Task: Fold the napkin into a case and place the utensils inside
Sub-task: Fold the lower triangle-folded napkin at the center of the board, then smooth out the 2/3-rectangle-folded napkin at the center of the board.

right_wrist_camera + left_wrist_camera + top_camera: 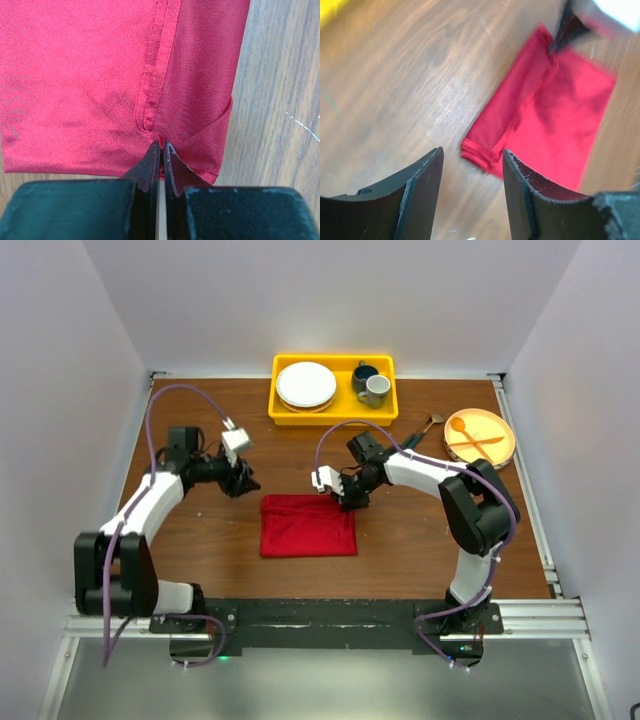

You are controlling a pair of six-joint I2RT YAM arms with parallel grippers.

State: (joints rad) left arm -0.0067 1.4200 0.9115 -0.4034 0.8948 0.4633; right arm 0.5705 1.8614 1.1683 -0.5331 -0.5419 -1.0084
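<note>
The red napkin (308,525) lies folded into a flat rectangle at the table's middle. It also shows in the left wrist view (555,115) and the right wrist view (85,80). My right gripper (350,502) is at its far right corner, shut (161,145) on a puckered hem of the cloth. My left gripper (243,483) is open and empty (472,150), above bare wood just left of the napkin's far left corner. Orange utensils (478,435) lie on a round wooden plate (500,448) at the right. Another utensil (430,427) lies on the table beside it.
A yellow tray (335,421) stands at the back middle with white plates (306,385) and two mugs (372,386). White walls close in the table on the left, right and back.
</note>
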